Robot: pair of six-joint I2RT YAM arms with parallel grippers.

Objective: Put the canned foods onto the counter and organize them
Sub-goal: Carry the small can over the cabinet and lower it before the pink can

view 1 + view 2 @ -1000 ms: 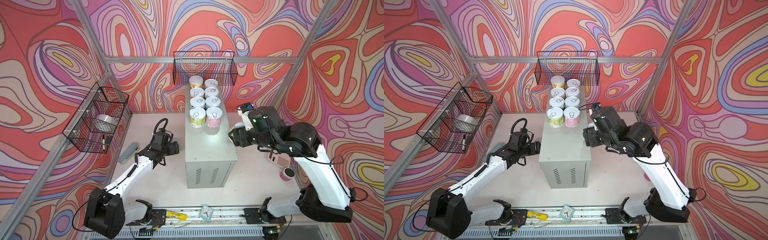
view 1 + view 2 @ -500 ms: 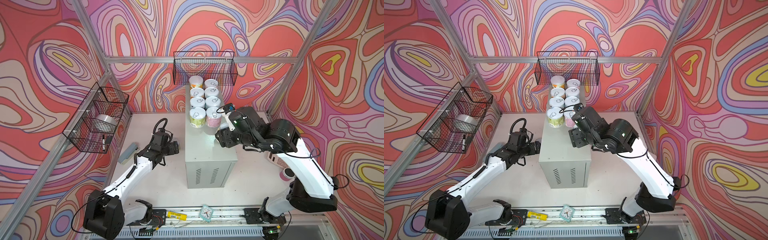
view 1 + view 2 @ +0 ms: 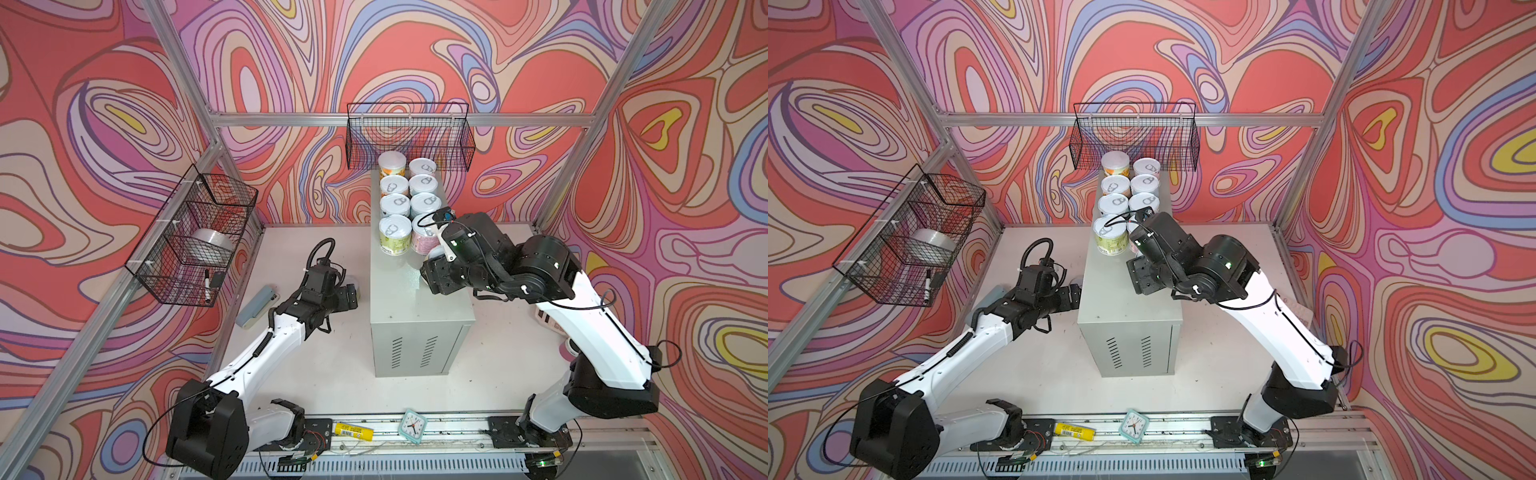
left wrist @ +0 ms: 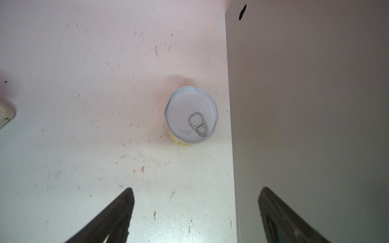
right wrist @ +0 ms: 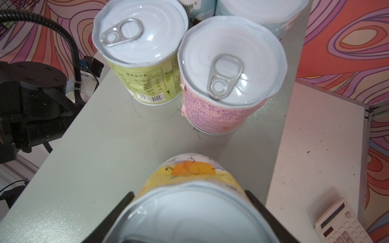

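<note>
Right hand [image 5: 189,199] is clamped on a yellow fruit can [image 5: 189,174], its two black fingers [image 5: 117,210] pressed against the can's sides just under the lid. The can hangs between them over the raised grey-green surface [image 5: 105,147], near the pink can [image 5: 229,84] but apart from it. Whether its base touches the surface is hard to tell, since the lid fills the wrist view. Beside the pink can stands a green can [image 5: 143,63]. In both top views these two are the front pair of eight cans [image 3: 395,205] set in two rows of four toward the back edge. Left hand [image 4: 196,189] hangs low over the white surface [image 4: 84,105], fingers spread wide with nothing between them. A yellow-labelled can [image 4: 191,115] stands upright ahead of that hand, just beside the side wall of the raised surface.
</note>
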